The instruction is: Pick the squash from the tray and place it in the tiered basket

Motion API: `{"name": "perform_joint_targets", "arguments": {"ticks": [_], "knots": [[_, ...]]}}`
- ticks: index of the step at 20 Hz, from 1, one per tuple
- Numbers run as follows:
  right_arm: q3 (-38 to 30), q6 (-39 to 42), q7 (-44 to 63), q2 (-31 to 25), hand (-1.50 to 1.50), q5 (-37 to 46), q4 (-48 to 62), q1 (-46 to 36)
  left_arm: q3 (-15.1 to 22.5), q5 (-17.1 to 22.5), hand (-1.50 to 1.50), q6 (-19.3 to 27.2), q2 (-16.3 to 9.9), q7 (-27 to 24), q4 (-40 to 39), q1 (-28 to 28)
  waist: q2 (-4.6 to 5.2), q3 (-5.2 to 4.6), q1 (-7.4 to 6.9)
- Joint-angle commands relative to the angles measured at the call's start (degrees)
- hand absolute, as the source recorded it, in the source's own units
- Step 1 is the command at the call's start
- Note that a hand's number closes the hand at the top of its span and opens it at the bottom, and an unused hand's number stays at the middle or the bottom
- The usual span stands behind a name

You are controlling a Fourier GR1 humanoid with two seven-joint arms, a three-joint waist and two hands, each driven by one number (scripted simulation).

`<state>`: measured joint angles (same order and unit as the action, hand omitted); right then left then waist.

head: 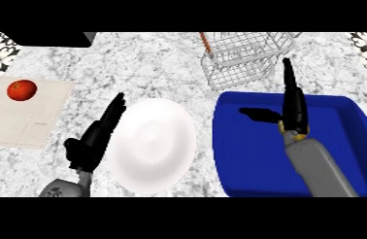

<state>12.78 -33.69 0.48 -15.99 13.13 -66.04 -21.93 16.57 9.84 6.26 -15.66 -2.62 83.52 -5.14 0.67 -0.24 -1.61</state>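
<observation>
Blue plastic tray (243, 150) sits on the marbled grey desk (143, 63) with the right robot hand (292, 104) above it, fingers straight and apart. I cannot spot the squash (perhaps hidden). Just beyond stands the wire tiered basket (243, 56). Left robot hand (97, 136) rests open beside a white round plate (154, 145).

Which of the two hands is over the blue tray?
The right hand, fingers straight, is above the blue tray. The left hand sits beside the white plate.
</observation>
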Motion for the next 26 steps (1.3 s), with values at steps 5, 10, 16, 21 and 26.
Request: {"name": "perform_joint_targets", "arguments": {"ticks": [5,10,16,21,26], "knots": [[10.9,1.3,25.7,-3.1,-1.5,22.5,3.0,-12.9,-1.0,0.0,0.0,-1.3,1.6,-3.2,-5.4,-1.4,-1.23,-0.22,2.09],[16.7,19.4,39.3,-8.9,-1.5,29.8,8.1,-16.7,-2.6,2.0,0.0,-3.6,-0.8,-2.4,-4.6,-0.3,-1.85,-0.69,1.69],[24.3,44.1,55.7,-5.0,-1.5,31.5,8.4,-21.7,-2.0,1.3,0.0,-2.7,0.2,-2.3,-4.6,-1.0,-2.03,-0.46,1.78],[23.2,59.5,71.3,2.3,-1.5,27.6,2.6,-25.9,-3.1,1.7,0.0,-4.0,0.3,-3.4,-6.4,-2.2,-1.44,0.02,2.66],[21.1,63.0,79.0,5.2,-1.5,27.7,1.1,-27.7,-2.8,0.3,0.0,-3.2,0.8,-5.3,-6.2,-0.8,-1.24,0.1,2.22]]}}
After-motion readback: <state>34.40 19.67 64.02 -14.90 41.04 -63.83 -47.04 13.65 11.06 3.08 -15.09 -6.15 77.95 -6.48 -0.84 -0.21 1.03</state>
